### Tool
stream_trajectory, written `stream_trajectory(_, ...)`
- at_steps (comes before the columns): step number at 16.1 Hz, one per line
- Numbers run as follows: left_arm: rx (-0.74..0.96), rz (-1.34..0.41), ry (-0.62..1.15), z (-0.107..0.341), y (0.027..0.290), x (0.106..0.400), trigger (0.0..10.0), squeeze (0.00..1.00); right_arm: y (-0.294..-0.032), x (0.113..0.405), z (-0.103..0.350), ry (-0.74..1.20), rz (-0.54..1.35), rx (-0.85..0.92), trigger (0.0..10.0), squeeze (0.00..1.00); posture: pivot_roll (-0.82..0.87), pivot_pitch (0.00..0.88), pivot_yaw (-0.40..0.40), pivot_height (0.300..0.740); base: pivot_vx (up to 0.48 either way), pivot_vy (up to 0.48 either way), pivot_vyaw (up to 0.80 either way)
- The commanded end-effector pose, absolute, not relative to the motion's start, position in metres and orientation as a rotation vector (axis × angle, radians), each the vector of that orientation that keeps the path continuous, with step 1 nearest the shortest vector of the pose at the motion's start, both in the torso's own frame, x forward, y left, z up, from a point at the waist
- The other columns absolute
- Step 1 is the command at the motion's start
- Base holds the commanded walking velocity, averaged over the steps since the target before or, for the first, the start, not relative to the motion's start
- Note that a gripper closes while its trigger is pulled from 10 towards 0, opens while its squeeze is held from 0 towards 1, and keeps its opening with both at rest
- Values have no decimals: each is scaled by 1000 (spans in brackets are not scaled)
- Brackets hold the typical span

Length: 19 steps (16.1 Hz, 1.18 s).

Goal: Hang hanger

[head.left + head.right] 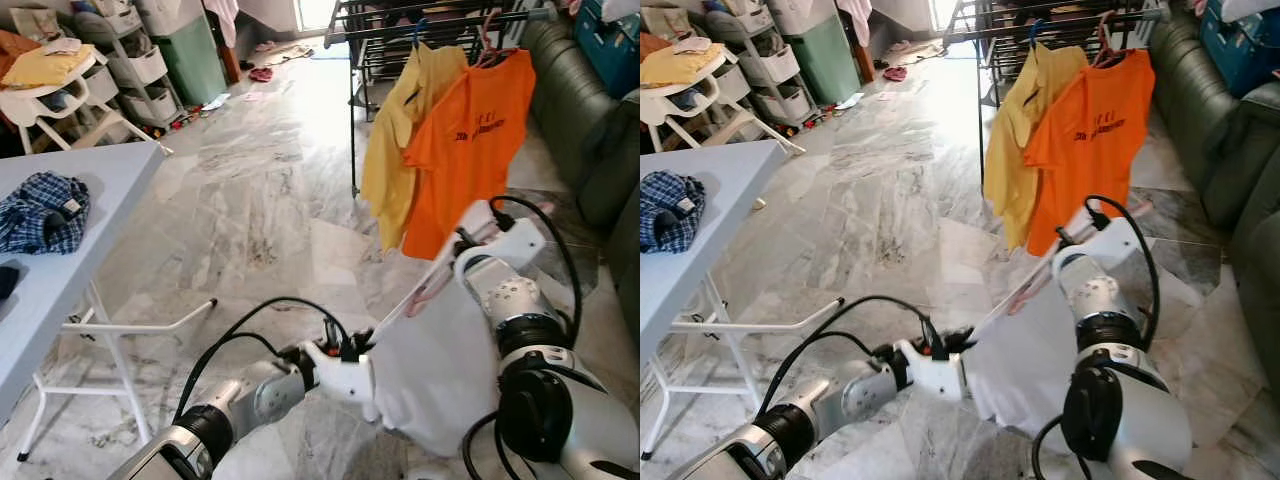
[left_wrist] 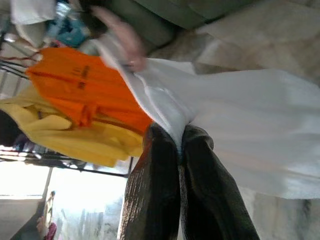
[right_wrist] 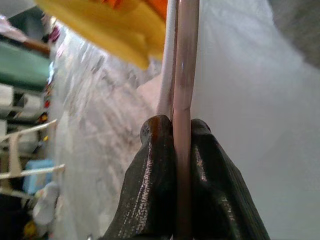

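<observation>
My jaws are both clenched: the right gripper (image 3: 182, 132) pinches the pink hanger (image 3: 184, 60) between its two fingers, while the left gripper (image 2: 181, 145) clamps a fold of the white shirt (image 1: 440, 365) that drapes from it. I hold the load at both ends so the cloth stays spread and clear of the marble floor (image 1: 250, 200) on the way to the drying rack (image 1: 400, 30), which stands at about one o'clock ahead of me. There a yellow shirt (image 1: 400, 130) and an orange shirt (image 1: 475, 130) already hang side by side. The hanger runs straight up out of my right fingers, gripped along one arm, I judge, since its hook is blurred in the left wrist view. Well apart at nine o'clock, a checked garment (image 1: 40, 210) lies on the table (image 1: 95, 200).
</observation>
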State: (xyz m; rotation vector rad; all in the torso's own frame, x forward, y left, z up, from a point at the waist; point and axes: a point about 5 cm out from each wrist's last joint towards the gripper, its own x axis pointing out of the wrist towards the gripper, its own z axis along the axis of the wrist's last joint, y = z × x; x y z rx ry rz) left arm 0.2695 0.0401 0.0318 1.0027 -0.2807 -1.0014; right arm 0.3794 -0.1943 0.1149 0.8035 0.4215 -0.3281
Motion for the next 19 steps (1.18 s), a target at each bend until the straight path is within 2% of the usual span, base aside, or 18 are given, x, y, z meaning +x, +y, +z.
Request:
stream_trajectory(1,1052,-1007,-224,22,52,268,10000,0,-181,389,132,393,-251,810,10000,0,-182,46,127,740,0,0,0)
stream_trajectory(5,1089,-983,-164,13,60,269,10000,0,-173,391,137,397,-195,781,10000,0,-191,43,125,740,0,0,0)
stream_trajectory(8,1076,-976,-208,22,54,274,10000,0,-183,387,127,414,-260,747,10000,0,-188,45,125,740,0,0,0)
stream_trajectory(13,1008,-1010,-386,49,29,277,10000,0,-193,379,110,422,-363,690,10000,0,-175,51,131,740,0,0,0)
stream_trajectory(16,1001,-1046,-445,55,21,273,10000,0,-187,380,111,422,-348,693,10000,0,-173,53,131,740,0,0,0)
stream_trajectory(18,1016,-1054,-395,46,24,271,10000,0,-178,383,114,426,-293,689,10000,0,-177,52,127,740,0,0,0)
stream_trajectory(19,1019,-1011,-345,41,30,274,10000,0,-171,384,114,433,-228,632,10000,0,-180,51,125,740,0,0,0)
